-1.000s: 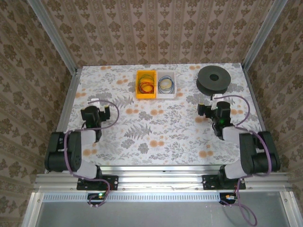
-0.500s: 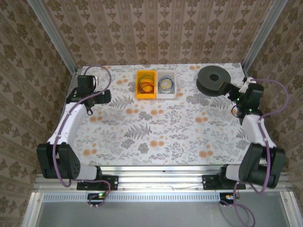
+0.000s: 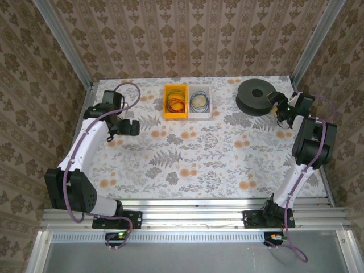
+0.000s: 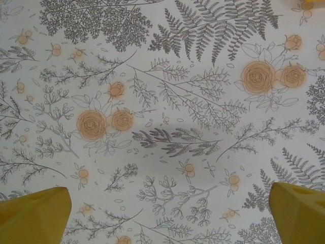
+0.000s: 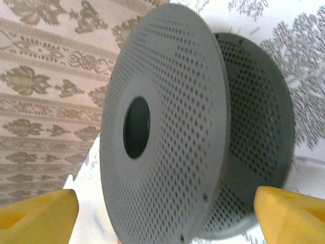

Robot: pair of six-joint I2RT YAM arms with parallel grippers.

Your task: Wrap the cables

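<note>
Top external view: blue cable [image 3: 199, 102] is lying coiled in the white tray [image 3: 210, 103] at the far side of the desk [image 3: 187, 153]. Red cables [image 3: 176, 103] are lying in the orange tray [image 3: 166, 102] just beside it. Left end effector [image 3: 129, 127] is hanging over the desk, left of and nearer than both trays, well apart from the cables. Right end effector [image 3: 279, 106] is sitting just beside the black spool [image 3: 255, 96], well right of the blue cable.

Left wrist view is showing what the top view is not: yellow fingers [image 4: 35, 216] are standing wide apart with bare floral desk under them, nothing held.

Right wrist view: perforated spool [image 5: 167, 127] is sitting close up between and ahead of the fingers [image 5: 292, 216]. The jaws are wide; I cannot tell whether they are touching it.
</note>
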